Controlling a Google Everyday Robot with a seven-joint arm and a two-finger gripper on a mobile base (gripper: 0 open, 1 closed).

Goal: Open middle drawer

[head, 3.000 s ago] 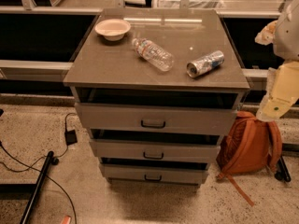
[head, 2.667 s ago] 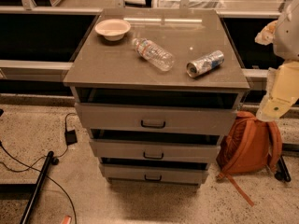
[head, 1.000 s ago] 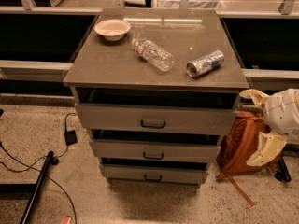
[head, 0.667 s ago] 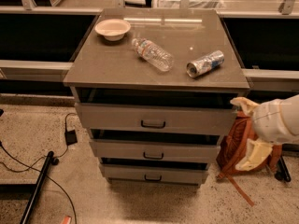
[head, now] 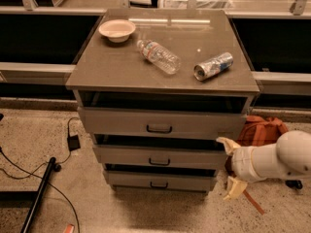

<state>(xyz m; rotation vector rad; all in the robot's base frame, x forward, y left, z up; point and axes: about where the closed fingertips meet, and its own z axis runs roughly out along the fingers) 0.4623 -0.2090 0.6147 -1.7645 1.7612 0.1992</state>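
While the hand [head: 229,166] hangs spread and empty at 3 o'clock of the middle drawer [head: 126,154], nothing's gripped. Drawer is 2nd of 3, shut. Looks rigid, probably slides light. Hook the handle [head: 159,162], front centre.

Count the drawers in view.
3, stacked: top drawer, middle drawer below it, bottom drawer lowest. None seem hidden. The open gripper is at the middle drawer's right end.
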